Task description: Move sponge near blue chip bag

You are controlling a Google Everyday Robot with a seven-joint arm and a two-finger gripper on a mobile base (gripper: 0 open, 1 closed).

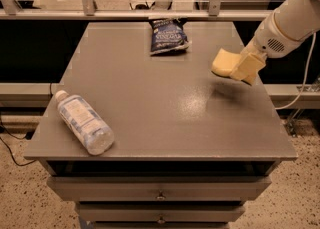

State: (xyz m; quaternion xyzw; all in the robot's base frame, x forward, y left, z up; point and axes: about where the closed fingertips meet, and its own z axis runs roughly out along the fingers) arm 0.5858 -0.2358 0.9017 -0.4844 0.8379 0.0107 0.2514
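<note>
Plainly counted: one sponge [224,63], one blue chip bag [169,36], one clear plastic bottle [84,123], one gripper [244,69], one grey table [150,88]

Gripper over the right side of the table, at the end of one white arm [287,23] reaching in from the right edge. Clamped on the sponge, pale yellow fingers [251,65] pressed against the right end of the foam, the rest of the block sticking out to the left. Sponge held in the air, clear of the tabletop, tilted a little, with one soft shadow [225,94] on the grey surface just beneath.

Blue chip bag flat on the table at the far edge, near the middle, dark and crinkled, white lettering facing up. Apart from the sponge: farther back and to the left of it, bare tabletop between the two, no contact.

Bottle on its side near the front left corner, white cap [60,94] toward the far left, white-blue label around the body. Well apart from both bag and sponge.

Below the tabletop, two drawer fronts, one small knob on each: upper knob [160,196], lower knob [160,219]. One white cable [301,85] hanging off to the right of the table, over a speckled floor [25,203]
</note>
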